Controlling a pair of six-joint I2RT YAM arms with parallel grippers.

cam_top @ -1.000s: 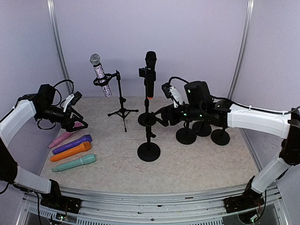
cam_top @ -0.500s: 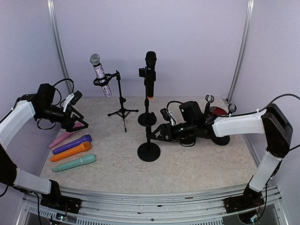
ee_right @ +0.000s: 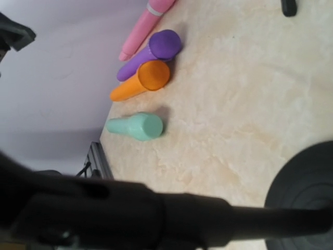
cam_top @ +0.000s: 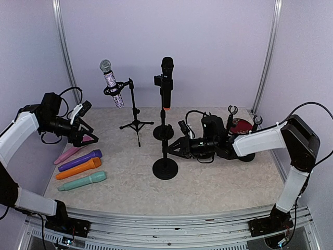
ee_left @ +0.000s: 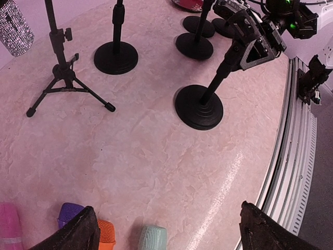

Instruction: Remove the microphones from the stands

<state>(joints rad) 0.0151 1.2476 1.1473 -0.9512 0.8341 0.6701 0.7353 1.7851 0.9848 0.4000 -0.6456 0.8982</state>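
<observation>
The right pincer (cam_top: 175, 148) sets its jaws narrowly around the pole (cam_top: 165, 158) of the front stand (cam_top: 165, 170), low down near its base; a firm clamp cannot be confirmed. This looks like the bracing step. Next, the left pincer (cam_top: 89, 136), wide open, empty and well left of the stand, would need to reach the microphone (cam_top: 166, 78). It is black with an orange band and sits upright in a clip high above the stand's base.

- black handheld microphone (cam_top: 167, 78), with an orange band at its lower end
- silver glitter-covered microphone (cam_top: 112, 83), sparkling speckled body, silver mesh head
- black round-based metal stand (cam_top: 165, 167), plain matte
- pink plastic microphone (cam_top: 70, 153), purple plastic microphone (cam_top: 79, 160), orange plastic microphone (cam_top: 78, 169), mint-green plastic microphone (cam_top: 82, 181), each a single solid colour
- beige stone-look tabletop (cam_top: 218, 182), pale marbled veining
- plain lilac back wall (cam_top: 208, 47)
</observation>
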